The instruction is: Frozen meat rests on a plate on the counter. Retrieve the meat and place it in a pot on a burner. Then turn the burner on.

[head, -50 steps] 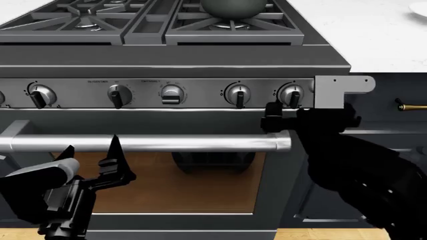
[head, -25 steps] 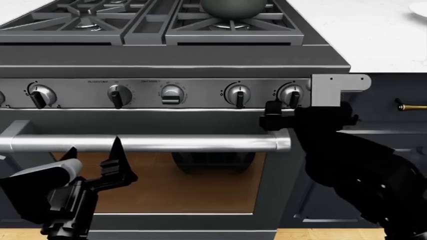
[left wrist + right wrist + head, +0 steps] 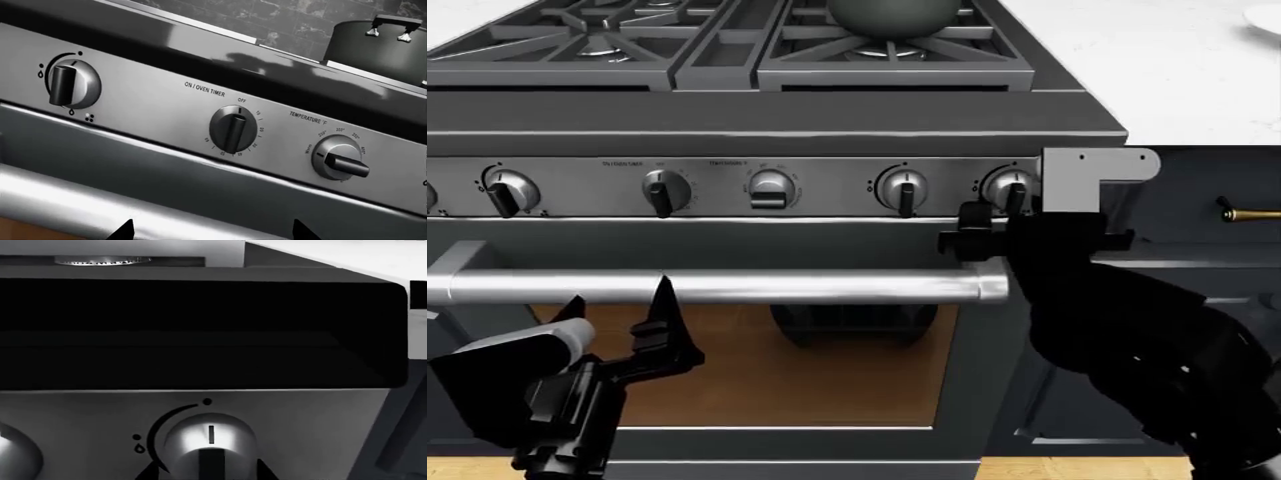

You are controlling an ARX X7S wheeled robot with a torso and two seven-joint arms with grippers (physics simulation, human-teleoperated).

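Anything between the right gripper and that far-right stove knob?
Nothing: in the right wrist view the black fingertips flank the silver far-right knob with bare steel panel around it; the head view shows the right gripper just below it.

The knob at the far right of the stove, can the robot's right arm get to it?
Probably yes. The right end effector is already right at that knob, its fingertips on either side of it, with nothing in between.
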